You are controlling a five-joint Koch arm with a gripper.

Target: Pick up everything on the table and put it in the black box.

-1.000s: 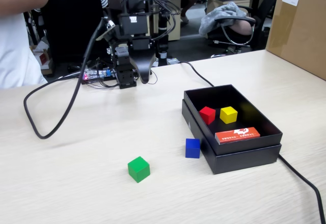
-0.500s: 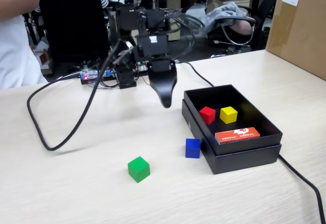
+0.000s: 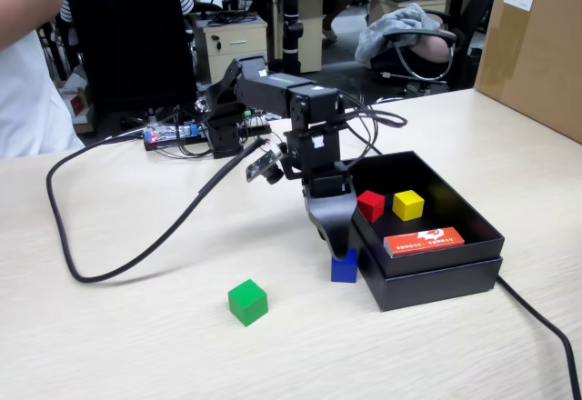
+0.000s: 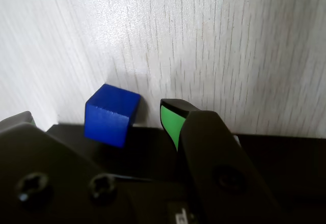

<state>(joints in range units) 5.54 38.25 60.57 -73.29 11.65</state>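
One blue cube [image 4: 111,113] rests on the counter [image 4: 214,40], touching the black box [image 3: 427,273] wall, between the gripper's fingers in the wrist view; the jaws are parted, holding nothing.

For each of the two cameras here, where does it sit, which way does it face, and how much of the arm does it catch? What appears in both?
Fixed view: stands off the table's front, raised, looking across and down at the black box, green cube and whole arm, office behind.
Wrist view: rides on the arm, looking steeply down at the wooden table; only the tool, with its green-padded finger, shows.
Shared: the blue cube against the box's outer wall, at the tool's fingers.
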